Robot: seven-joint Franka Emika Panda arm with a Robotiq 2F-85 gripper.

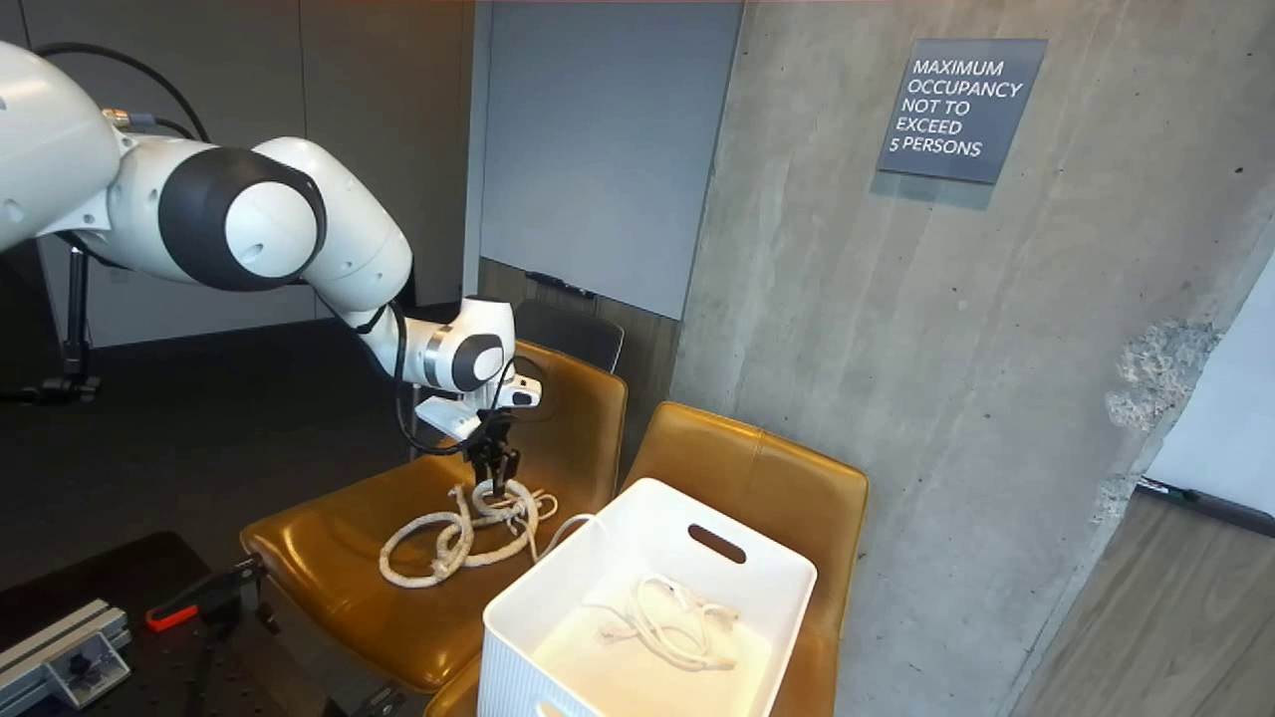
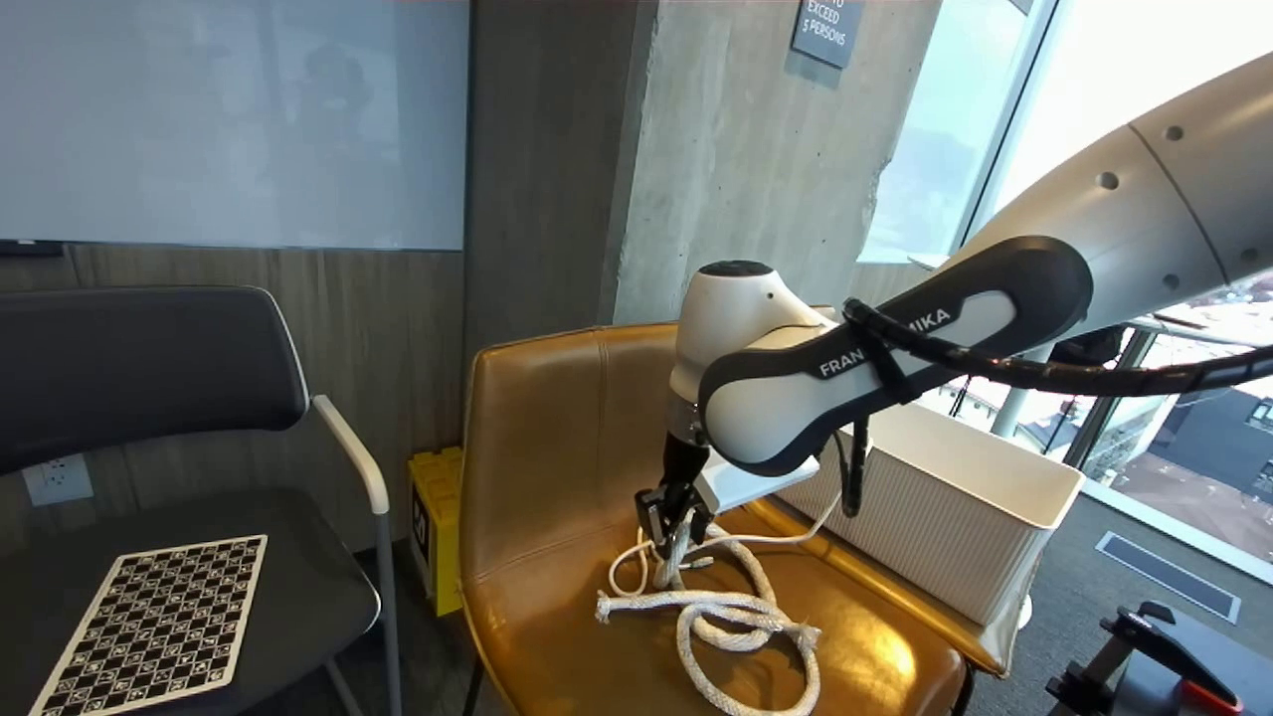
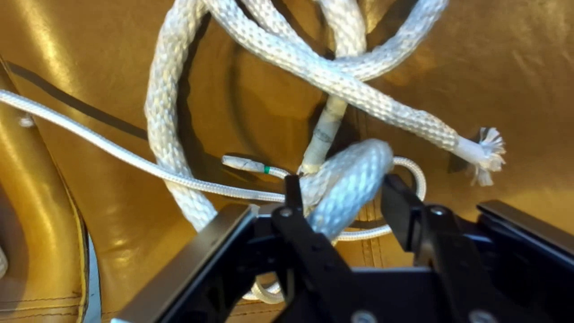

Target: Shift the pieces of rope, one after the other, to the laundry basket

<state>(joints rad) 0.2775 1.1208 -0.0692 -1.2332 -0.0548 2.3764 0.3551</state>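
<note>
A thick cream-white rope (image 1: 460,543) lies in loops on a tan chair seat, also in an exterior view (image 2: 686,600) and in the wrist view (image 3: 287,54). A thinner white cord (image 3: 224,190) lies under and beside it, one end running up over the rim of the white laundry basket (image 1: 767,558), also in an exterior view (image 2: 925,517). A coil of thin cord (image 1: 662,637) lies inside the basket. My gripper (image 3: 343,179) points down at the thick rope, also in both exterior views (image 1: 495,488) (image 2: 676,532). Its fingers are apart around a raised bend, with a gap beside the right finger.
The basket stands on a second tan chair (image 1: 742,453) beside the rope's chair (image 2: 557,438). A black chair (image 2: 149,398) with a checkered board (image 2: 159,617) stands nearby. A dark table with a red-black clamp (image 1: 199,602) is at the front.
</note>
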